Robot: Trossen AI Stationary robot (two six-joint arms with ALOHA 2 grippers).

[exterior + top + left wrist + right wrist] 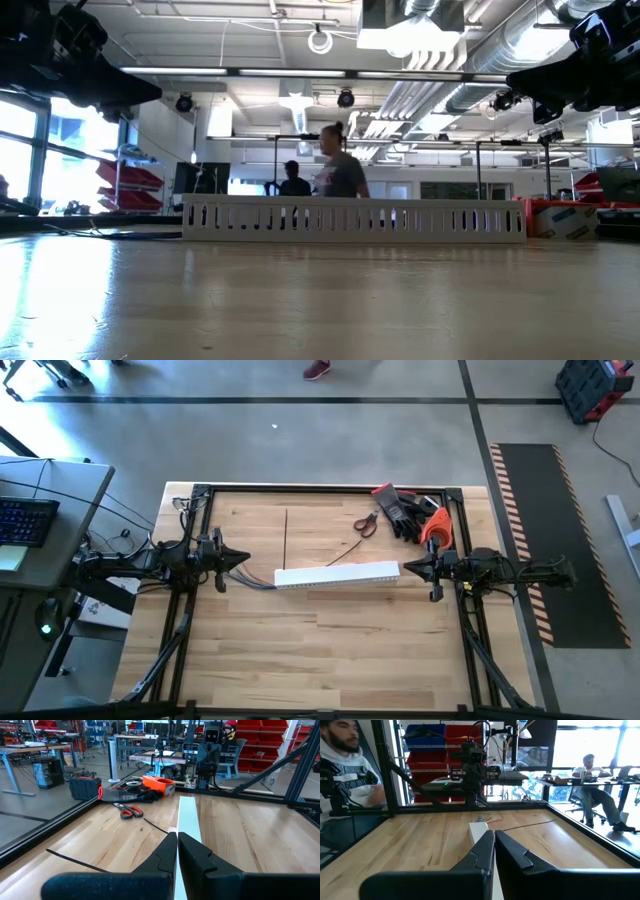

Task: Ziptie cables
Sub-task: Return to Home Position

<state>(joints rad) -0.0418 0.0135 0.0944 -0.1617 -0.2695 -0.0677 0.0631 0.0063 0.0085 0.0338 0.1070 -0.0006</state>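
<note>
The cables (256,577) are a thin bunch of grey and coloured wires. They stick out of the left end of a white slotted channel (338,574) lying mid-table; the right wrist view shows their ends (485,819) beyond the channel (479,832). My left gripper (246,558) is shut and held level above the table, just off the channel's left end. My right gripper (404,568) is also shut and level, just off the channel's right end. Both wrist views show the fingers closed with nothing between them, for the left gripper (177,842) and the right gripper (494,840).
Two black zip ties (286,530) (346,551) lie on the wood beyond the channel. At the far right are red-handled scissors (366,523), black gloves (405,510) and an orange tool (435,526). A black frame (330,488) rims the table. People are in the room behind.
</note>
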